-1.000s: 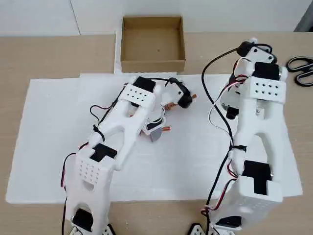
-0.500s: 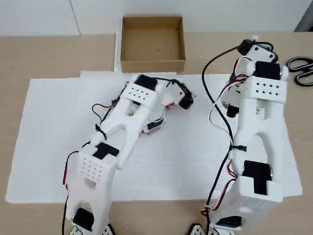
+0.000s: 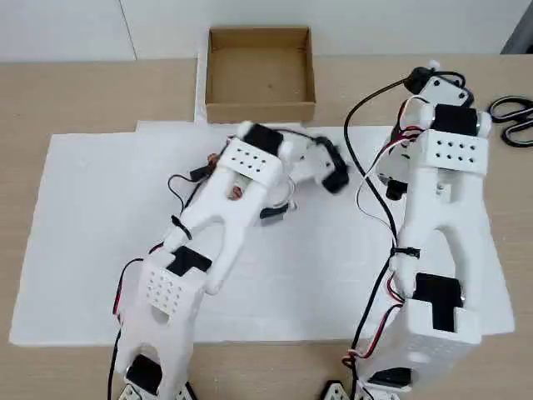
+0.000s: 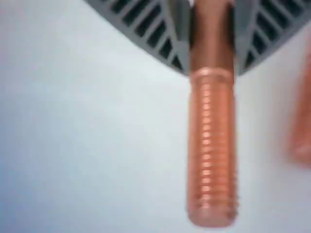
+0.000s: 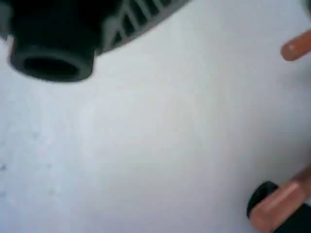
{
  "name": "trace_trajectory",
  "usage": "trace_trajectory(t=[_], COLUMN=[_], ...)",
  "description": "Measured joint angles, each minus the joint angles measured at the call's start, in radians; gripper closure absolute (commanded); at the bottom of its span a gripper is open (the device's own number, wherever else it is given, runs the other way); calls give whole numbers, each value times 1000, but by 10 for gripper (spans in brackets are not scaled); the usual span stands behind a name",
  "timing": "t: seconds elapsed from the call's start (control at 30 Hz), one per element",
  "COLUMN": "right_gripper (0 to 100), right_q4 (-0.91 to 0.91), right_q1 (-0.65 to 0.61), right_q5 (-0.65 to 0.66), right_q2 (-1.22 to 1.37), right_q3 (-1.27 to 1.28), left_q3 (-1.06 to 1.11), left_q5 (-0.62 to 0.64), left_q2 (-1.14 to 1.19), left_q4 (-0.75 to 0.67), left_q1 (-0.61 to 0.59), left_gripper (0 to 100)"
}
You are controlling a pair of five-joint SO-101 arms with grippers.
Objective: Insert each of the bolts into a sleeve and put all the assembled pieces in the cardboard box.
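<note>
Cardboard box (image 3: 261, 111) sits at 12 o'clock on the table, no pieces in it yet. Left gripper (image 4: 212, 48) is clamped on a copper bolt (image 4: 212, 145), threads sticking out free. Right gripper (image 5: 73, 29) looks to be holding a black sleeve (image 5: 51, 56) — I'd line the bolt dead straight with that bore before pushing, or it'll jam.

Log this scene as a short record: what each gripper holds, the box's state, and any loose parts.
left gripper: fingers shut on a copper bolt, threaded end sticking out
right gripper: holding a black sleeve
cardboard box: no assembled pieces inside, at the far edge of the white sheet
loose parts: second bolt lying on the sheet
</note>
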Motion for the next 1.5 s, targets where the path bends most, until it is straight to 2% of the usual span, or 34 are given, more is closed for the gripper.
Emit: trace_trajectory(t=[0.23, 0.47, 0.7, 1.13, 1.3, 1.5], right_gripper=[995, 995, 995, 995, 995, 995], right_q4=[0, 0, 0, 0, 0, 0], right_q1=[0, 0, 0, 0, 0, 0], right_q5=[0, 0, 0, 0, 0, 0], right_q2=[0, 0, 0, 0, 0, 0], right_q3=[0, 0, 0, 0, 0, 0], left_q3=[204, 281, 285, 158, 84, 48], left_q5=[-321, -577, -624, -626, -626, -626], left_q2=[-226, -316, -285, -117, -71, -58], left_q4=[0, 0, 0, 0, 0, 0], left_q1=[-17, -126, -181, -137, -127, -118], left_gripper=[995, 995, 995, 993, 896, 886])
